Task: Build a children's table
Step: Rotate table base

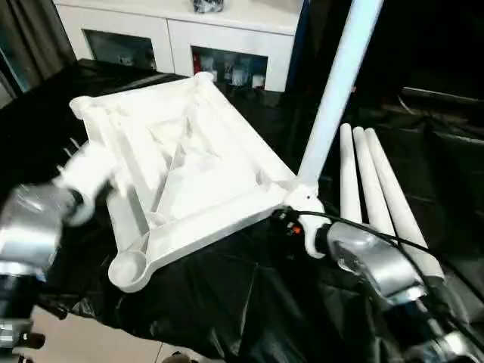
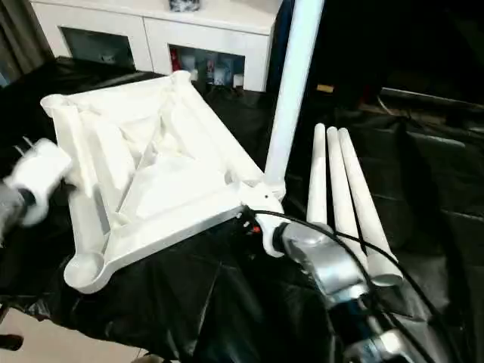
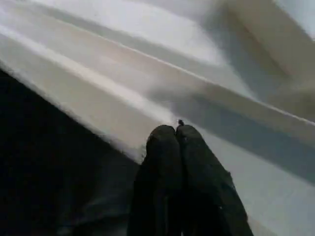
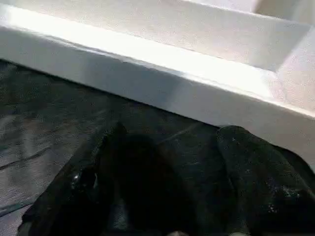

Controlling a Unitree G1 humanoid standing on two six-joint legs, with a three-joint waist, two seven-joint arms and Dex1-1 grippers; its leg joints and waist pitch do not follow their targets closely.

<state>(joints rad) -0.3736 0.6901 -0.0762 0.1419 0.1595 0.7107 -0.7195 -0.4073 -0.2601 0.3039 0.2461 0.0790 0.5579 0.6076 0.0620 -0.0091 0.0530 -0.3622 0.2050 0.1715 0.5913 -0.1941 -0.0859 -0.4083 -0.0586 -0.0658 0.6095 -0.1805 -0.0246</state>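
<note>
Tabletop lies underside up on black-draped counter point(image 1: 249, 302), so sockets face me. One leg point(image 1: 336, 83) stands in near-right corner; three spare legs point(image 1: 378, 189) lie beside. Left claw point(image 3: 176, 135) pressed together against rim; right claw point(image 4: 167, 147) spread, empty, beside edge.

light: bright, glare on tabletop point(image 1: 189, 151) | blur: left arm point(image 1: 45, 219), wrist views soft
</note>
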